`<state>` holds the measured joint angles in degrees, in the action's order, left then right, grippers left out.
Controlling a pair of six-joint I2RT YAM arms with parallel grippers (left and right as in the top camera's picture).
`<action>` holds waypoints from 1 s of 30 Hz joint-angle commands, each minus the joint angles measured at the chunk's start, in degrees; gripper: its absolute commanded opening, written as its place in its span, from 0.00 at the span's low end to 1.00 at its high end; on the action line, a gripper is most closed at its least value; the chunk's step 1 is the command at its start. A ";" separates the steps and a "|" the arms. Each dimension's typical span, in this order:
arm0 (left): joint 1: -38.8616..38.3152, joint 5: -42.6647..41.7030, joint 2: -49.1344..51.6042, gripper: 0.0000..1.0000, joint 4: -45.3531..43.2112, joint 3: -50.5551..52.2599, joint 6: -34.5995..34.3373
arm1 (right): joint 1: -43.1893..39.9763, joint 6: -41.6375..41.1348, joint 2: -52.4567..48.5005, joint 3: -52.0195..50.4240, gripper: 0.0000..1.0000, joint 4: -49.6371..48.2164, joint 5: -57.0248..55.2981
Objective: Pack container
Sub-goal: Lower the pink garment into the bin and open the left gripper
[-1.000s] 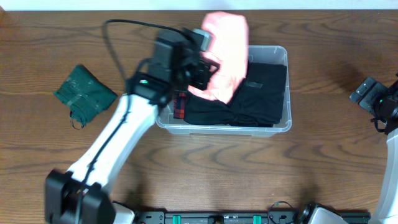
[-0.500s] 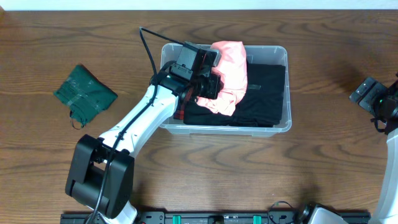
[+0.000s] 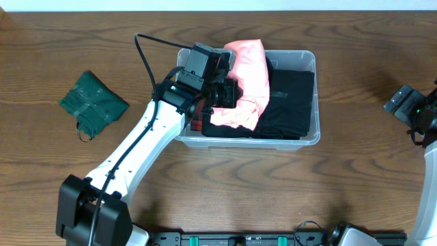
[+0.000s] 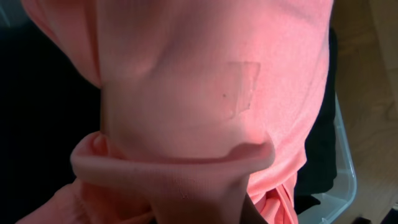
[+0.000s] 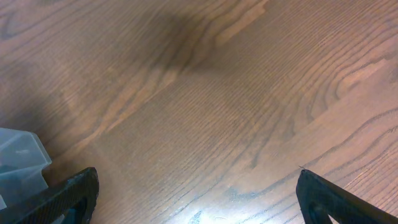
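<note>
The clear plastic container [image 3: 304, 139] stands at the table's middle back, with folded black clothes [image 3: 290, 102] inside. My left gripper [image 3: 229, 92] is over its left half, shut on a pink garment [image 3: 247, 72] that drapes down onto the black clothes. The pink garment [image 4: 205, 93] fills the left wrist view and hides the fingers. My right gripper [image 5: 196, 186] is open and empty over bare wood, far right of the container [image 5: 22, 158]. It also shows in the overhead view [image 3: 410, 106].
A folded dark green cloth [image 3: 92, 102] lies on the table at the left. A red and black item [image 3: 198, 121] sits in the container's left end, under my left arm. The container's corner [image 4: 339, 199] shows past the pink garment.
My left gripper has carried the pink garment down and toward the front, from above the container's back rim into the container. The right arm has not moved.
</note>
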<state>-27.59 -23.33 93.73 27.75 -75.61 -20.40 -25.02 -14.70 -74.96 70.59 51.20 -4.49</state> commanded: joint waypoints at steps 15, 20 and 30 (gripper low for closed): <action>-3.82 -0.17 4.90 0.26 3.93 -1.44 -1.36 | -0.04 -0.46 -0.07 -0.11 0.99 -0.02 0.04; -4.09 -0.17 4.72 0.64 4.50 -1.44 -1.22 | -0.04 -0.46 -0.07 -0.11 0.99 -0.02 0.04; 2.32 -0.15 -1.77 0.79 7.19 -1.44 -0.87 | -0.04 -0.46 -0.07 -0.11 0.99 -0.02 0.04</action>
<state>-27.27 -23.62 96.09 34.37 -75.81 -21.65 -25.02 -14.70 -74.96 70.59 51.20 -4.49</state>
